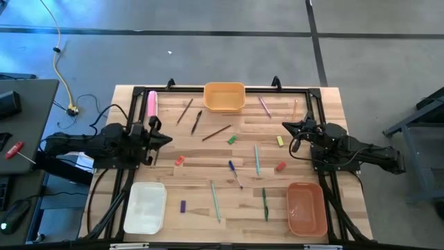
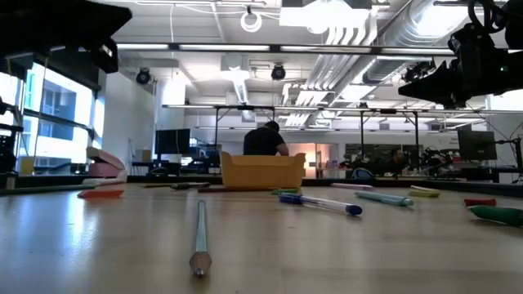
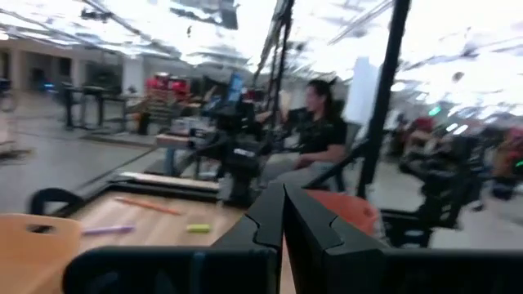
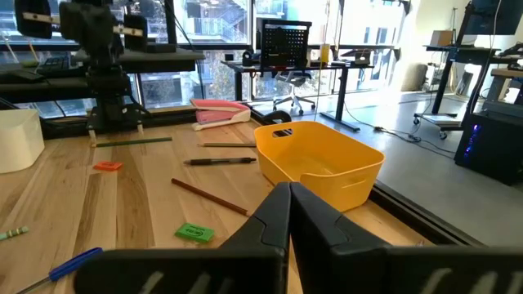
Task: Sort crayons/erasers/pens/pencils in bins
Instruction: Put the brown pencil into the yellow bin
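Observation:
My left gripper (image 1: 168, 139) hangs shut and empty above the table's left side; its closed fingers show in the left wrist view (image 3: 283, 214). My right gripper (image 1: 286, 126) hangs shut and empty above the right side, and also shows in the right wrist view (image 4: 289, 214). The yellow-orange bin (image 1: 224, 97) stands at the far edge, the white bin (image 1: 145, 207) near left, the salmon bin (image 1: 306, 208) near right. Pencils (image 1: 216, 132), (image 1: 196, 122) lie at far centre. Pens (image 1: 257, 160), (image 1: 235, 173), (image 1: 215, 201), (image 1: 264, 203) lie in the middle. A green eraser (image 1: 232, 139), a yellow one (image 1: 280, 141), red ones (image 1: 180, 161) and a purple one (image 1: 183, 206) lie scattered.
A thick pink bar (image 1: 152, 104) lies at the far left by a black frame rail (image 1: 312, 97). A pink pen (image 1: 264, 106) and a thin stick (image 1: 295, 107) lie at the far right. A person (image 3: 315, 135) sits beyond the table.

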Robot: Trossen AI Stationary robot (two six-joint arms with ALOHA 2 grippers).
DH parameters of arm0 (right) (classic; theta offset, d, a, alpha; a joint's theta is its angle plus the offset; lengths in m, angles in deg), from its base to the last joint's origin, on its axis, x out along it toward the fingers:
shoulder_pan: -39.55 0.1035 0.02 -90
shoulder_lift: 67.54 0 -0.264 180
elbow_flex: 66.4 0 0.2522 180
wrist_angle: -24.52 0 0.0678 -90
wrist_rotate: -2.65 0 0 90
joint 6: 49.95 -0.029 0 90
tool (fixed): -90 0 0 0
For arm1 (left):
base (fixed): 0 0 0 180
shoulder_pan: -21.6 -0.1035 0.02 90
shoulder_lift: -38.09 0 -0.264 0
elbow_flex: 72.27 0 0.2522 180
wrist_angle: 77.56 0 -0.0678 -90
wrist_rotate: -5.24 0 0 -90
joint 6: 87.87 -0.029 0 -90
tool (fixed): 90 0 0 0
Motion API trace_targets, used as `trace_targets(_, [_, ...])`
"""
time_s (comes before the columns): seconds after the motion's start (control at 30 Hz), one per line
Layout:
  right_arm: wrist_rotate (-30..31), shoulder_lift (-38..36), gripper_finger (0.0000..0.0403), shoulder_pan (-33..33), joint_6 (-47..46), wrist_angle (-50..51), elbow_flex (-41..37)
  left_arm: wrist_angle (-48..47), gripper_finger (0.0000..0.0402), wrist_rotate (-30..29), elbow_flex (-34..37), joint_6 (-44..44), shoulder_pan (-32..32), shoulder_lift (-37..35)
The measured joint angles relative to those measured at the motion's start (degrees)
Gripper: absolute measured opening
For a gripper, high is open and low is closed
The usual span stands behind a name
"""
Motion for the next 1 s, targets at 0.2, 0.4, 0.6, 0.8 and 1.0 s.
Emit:
trace_targets(0.2, [0.00,-0.01,0.0000,0.01,-0.01,-0.02,0.00,-3.56,0.0000,-4.41,-9.02,-2.98,0.00,13.28])
trace_targets(0.4, [0.00,-0.01,0.0000,0.00,0.01,-0.04,0.00,-7.10,0.0000,-6.80,-16.74,-3.85,0.00,26.74])
trace_targets(0.6, [0.00,-0.02,0.0000,0.01,-0.01,-0.07,0.00,-13.56,0.0000,-8.47,-24.56,-3.83,-1.10,38.15])
trace_targets(0.8, [0.00,-0.01,0.0000,0.00,0.00,-0.07,-0.01,-19.32,0.0000,-7.89,-30.62,-1.84,-4.44,48.78])
trace_targets(1.0, [-0.01,-0.02,0.0000,0.01,0.00,-0.09,-0.02,-23.78,0.0000,-4.77,-36.37,-0.35,-8.03,59.50])
